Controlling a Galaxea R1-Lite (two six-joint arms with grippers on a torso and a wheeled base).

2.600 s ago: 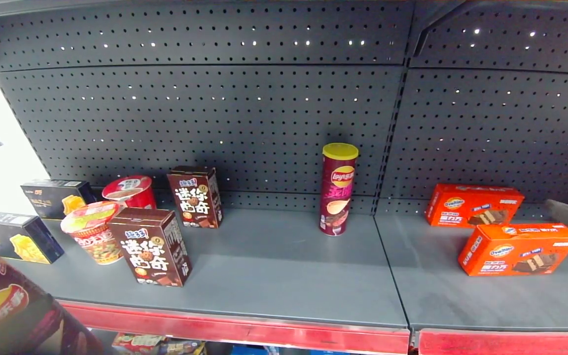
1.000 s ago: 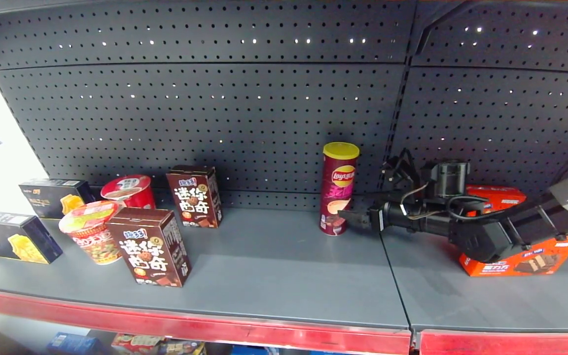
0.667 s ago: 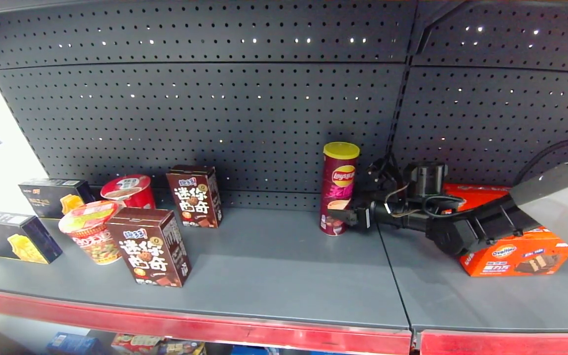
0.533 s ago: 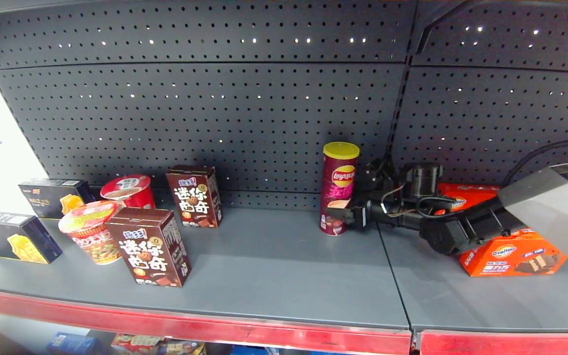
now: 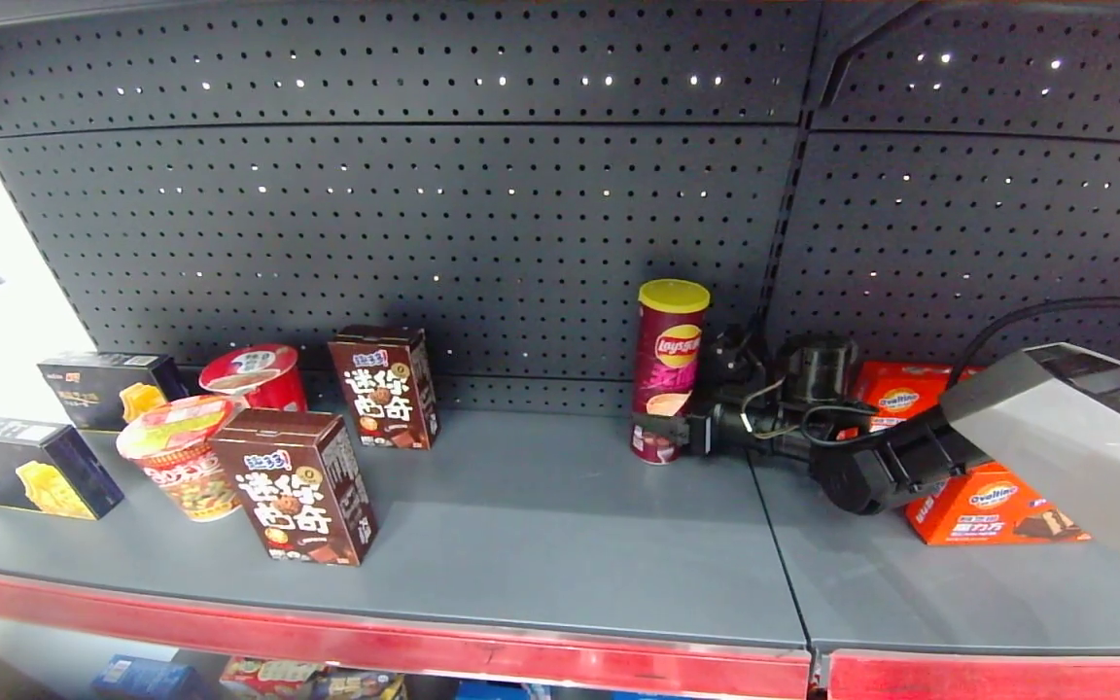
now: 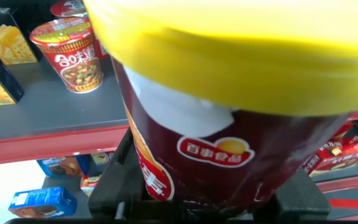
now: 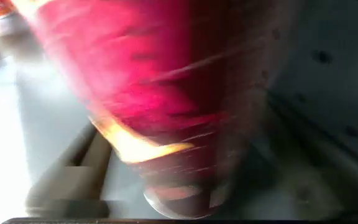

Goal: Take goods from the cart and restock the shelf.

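Note:
A dark red chips can with a yellow lid [image 5: 669, 369] stands upright at the back of the grey shelf [image 5: 541, 525]. My right gripper [image 5: 662, 428] reaches in from the right at the can's lower part, open, with one finger in front of the can. In the right wrist view the can [image 7: 166, 93] looms very close, with a pale finger [image 7: 67, 180] beside its base. My left gripper [image 6: 204, 205] is shut on a second chips can [image 6: 222, 143], also dark red with a yellow lid, held in front of the shelf's red edge.
Two brown biscuit boxes [image 5: 302, 486] [image 5: 385, 387], two noodle cups [image 5: 181, 457] [image 5: 254, 377] and two dark boxes [image 5: 25, 467] [image 5: 108, 389] stand at the left. Orange boxes [image 5: 997, 491] [image 5: 900, 394] lie under my right arm. Free shelf lies between the brown boxes and the can.
My right arm came in from the right and its gripper slid left up to the standing can's lower part. The can held by the left gripper dropped out of the head view's lower left.

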